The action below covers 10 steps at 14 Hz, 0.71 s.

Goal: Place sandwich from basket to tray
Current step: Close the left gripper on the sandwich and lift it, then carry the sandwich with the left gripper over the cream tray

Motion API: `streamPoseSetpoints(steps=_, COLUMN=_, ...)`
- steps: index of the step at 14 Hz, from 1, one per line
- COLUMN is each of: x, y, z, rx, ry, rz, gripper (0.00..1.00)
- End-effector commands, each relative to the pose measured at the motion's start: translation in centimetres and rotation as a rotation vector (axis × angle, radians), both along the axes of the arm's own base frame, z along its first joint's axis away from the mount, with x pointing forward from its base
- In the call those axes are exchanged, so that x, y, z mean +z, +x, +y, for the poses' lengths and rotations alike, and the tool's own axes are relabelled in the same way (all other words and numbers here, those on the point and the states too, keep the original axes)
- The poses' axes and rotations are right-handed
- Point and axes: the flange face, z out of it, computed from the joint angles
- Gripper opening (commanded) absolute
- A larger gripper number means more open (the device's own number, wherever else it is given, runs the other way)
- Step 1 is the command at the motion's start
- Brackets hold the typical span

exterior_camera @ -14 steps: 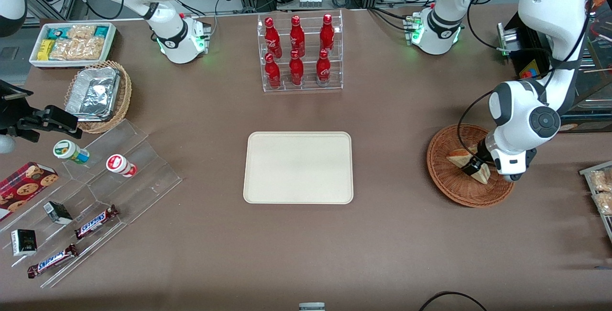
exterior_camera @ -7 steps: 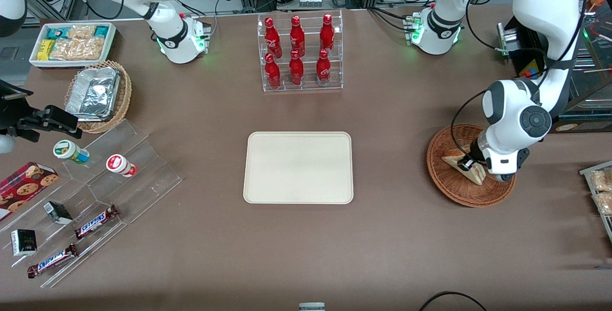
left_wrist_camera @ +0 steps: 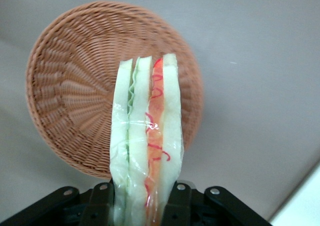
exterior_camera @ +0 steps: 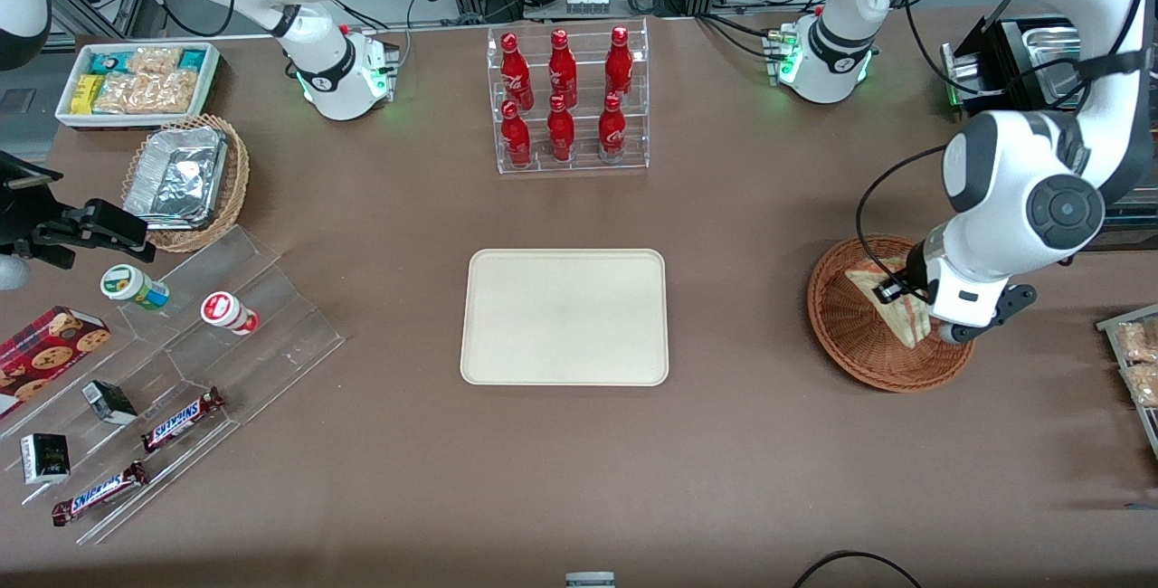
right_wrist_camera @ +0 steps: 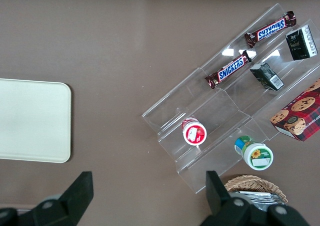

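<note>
My left gripper [exterior_camera: 897, 297] is shut on the sandwich [exterior_camera: 882, 291], a wedge of pale bread with red and green filling. It holds the wedge lifted above the reddish-brown wicker basket [exterior_camera: 846, 339]. In the left wrist view the sandwich [left_wrist_camera: 147, 131] stands clamped between the two black fingers [left_wrist_camera: 178, 202] of the gripper [left_wrist_camera: 142, 203], with the empty basket [left_wrist_camera: 70, 95] below it. The cream-white tray [exterior_camera: 565, 317] lies flat at the table's middle, well away from the basket toward the parked arm's end. It also shows in the right wrist view [right_wrist_camera: 30, 121].
A clear rack of red bottles [exterior_camera: 570, 99] stands farther from the camera than the tray. A clear stepped stand with snacks [exterior_camera: 181, 371], a tan basket with a foil container [exterior_camera: 185, 181] and a white snack bin [exterior_camera: 136, 81] lie toward the parked arm's end. A snack tray [exterior_camera: 1135, 362] sits beside the basket.
The left arm has risen and swung a little, lifting the sandwich off the bottom of the basket. The basket and tray have not moved.
</note>
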Motion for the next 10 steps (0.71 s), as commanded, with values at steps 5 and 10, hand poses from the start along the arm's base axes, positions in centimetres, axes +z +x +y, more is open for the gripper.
streamPoseSetpoints(steps=5, x=-1.9, y=2.6, z=-13.8, rx=-0.266, ry=-0.011, rz=-0.013, gripper=0.29)
streamPoseSetpoints(steps=10, x=-7.3, y=0.5, z=-25.3, rx=-0.416, ry=-0.014, rz=0.023, gripper=0.33)
